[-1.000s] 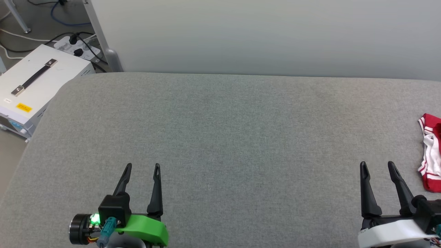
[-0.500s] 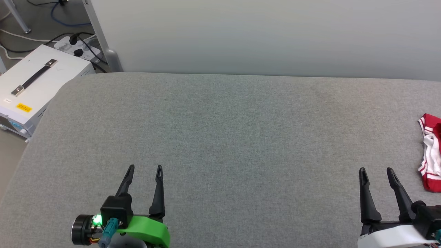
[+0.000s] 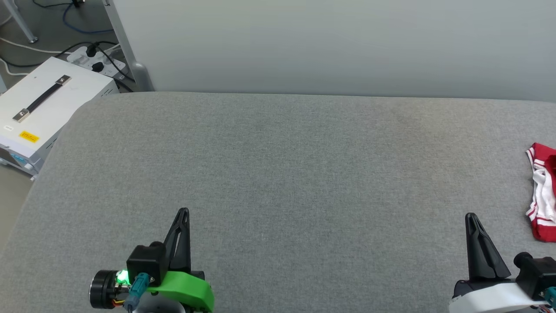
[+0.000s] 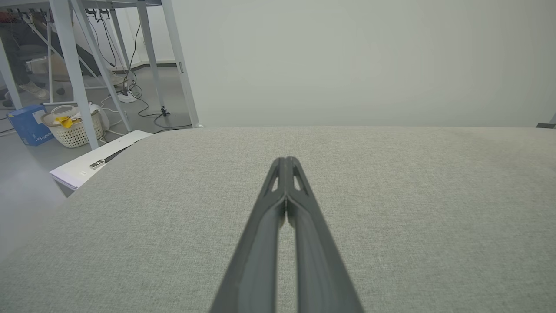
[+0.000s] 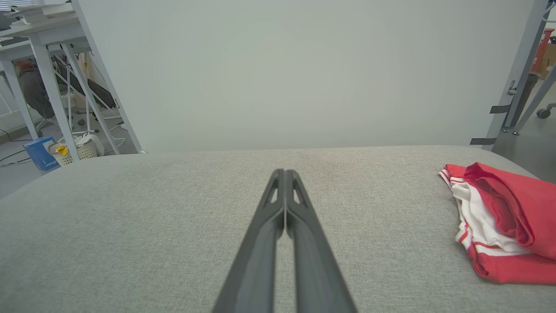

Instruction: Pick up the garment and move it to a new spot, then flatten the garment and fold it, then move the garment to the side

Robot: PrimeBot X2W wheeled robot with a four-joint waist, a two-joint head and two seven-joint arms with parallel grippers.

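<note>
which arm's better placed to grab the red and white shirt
Right: the right gripper is near the folded red-and-white jersey shirt on the grey table's right side; the left gripper is far off.

Pale wall (image 3: pixel 339 43) behind the grey upholstered surface (image 3: pixel 278 165) — white case (image 3: pixel 47 104) on floor, left.

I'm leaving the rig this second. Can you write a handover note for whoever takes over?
Left gripper: shut, empty, over the grey padded table.
Right gripper: shut, empty, with the garment off to its right.
Garment: folded near the table's right edge, not held.
Done: apparently everything.
Left: apparently nothing.
</note>
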